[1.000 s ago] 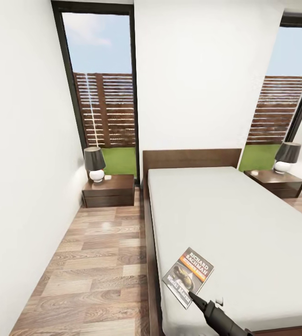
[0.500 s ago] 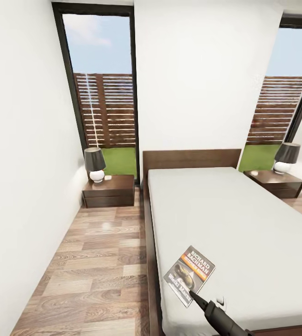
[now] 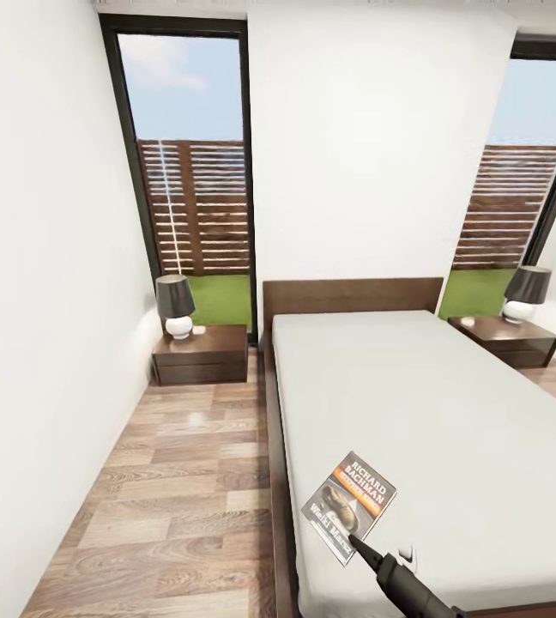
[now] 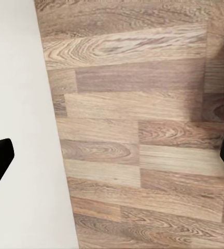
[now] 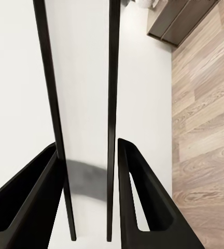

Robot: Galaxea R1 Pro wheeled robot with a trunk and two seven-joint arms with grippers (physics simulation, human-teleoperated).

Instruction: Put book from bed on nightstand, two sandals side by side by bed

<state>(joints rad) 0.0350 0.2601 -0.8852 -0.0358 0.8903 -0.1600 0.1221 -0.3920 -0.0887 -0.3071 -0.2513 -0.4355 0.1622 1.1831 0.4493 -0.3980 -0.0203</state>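
Note:
The book [image 3: 349, 506], dark-covered with an orange band, hangs tilted just above the near left corner of the bed [image 3: 432, 403]. My right gripper [image 3: 357, 542] holds its lower edge. In the right wrist view the book [image 5: 83, 78] runs edge-on between the two black fingers [image 5: 138, 192], which are closed against its covers. My left gripper [image 4: 112, 155] is open wide over wood floor beside a white wall. One nightstand [image 3: 201, 354] stands left of the headboard, another nightstand [image 3: 505, 341] to its right. The sandals are out of view.
Each nightstand carries a black-shaded lamp [image 3: 175, 305], [image 3: 525, 292]. A strip of wood-plank floor [image 3: 175, 481] runs between the bed's left side and the white wall [image 3: 38, 343]. Tall black-framed windows [image 3: 194, 172] flank the headboard.
The head view has tilted up slightly, showing more of the window tops. The book and right gripper have barely shifted.

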